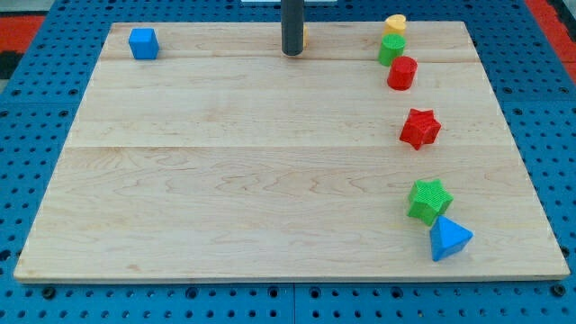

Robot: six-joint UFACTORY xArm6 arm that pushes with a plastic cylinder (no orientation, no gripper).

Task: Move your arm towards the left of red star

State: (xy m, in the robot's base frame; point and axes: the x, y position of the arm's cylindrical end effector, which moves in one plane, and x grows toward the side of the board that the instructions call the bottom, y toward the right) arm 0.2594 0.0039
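Tip (292,53) upper-left of red star (419,128)

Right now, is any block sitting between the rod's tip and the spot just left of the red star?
Nothing visible is. My tip sits at the view's top, and the red star lies down and to the view's right. The wooden board between them is bare; the red cylinder and green block stand right of that line.

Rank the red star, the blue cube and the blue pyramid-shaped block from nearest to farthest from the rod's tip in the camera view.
From my tip at the view's top centre:
1. Red star, right of the tip and lower.
2. Blue cube, top left corner.
3. Blue pyramid-shaped block, bottom right.
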